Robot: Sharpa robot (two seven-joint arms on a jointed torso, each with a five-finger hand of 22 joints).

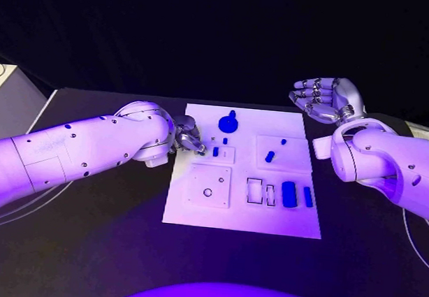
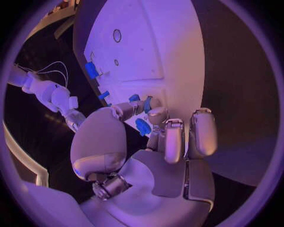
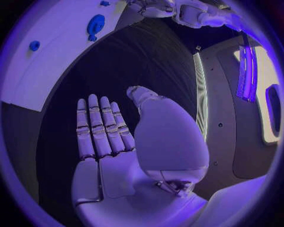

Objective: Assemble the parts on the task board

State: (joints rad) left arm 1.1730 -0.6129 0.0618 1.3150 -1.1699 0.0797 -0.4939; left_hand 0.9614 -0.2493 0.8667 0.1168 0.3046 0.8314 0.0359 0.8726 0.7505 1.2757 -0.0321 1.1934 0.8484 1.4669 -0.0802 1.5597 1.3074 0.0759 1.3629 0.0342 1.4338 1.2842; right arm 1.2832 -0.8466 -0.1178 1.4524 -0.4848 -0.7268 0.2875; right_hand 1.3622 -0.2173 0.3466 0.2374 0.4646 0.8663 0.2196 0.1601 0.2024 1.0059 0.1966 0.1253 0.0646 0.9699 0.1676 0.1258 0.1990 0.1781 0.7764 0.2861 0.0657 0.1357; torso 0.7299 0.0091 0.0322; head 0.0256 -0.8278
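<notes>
Head view: left hand [image 1: 187,138] pinches a blue part [image 2: 142,126]; right hand [image 1: 323,97] spread.

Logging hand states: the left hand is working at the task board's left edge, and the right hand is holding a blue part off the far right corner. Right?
Not quite. The right hand holds nothing; the right wrist view shows its fingers flat and bare. The left hand is at the task board's left edge.

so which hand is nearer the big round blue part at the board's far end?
Left. The left hand sits at the board's left edge, just near-left of the round blue part; the right hand is off the far-right corner.
</notes>
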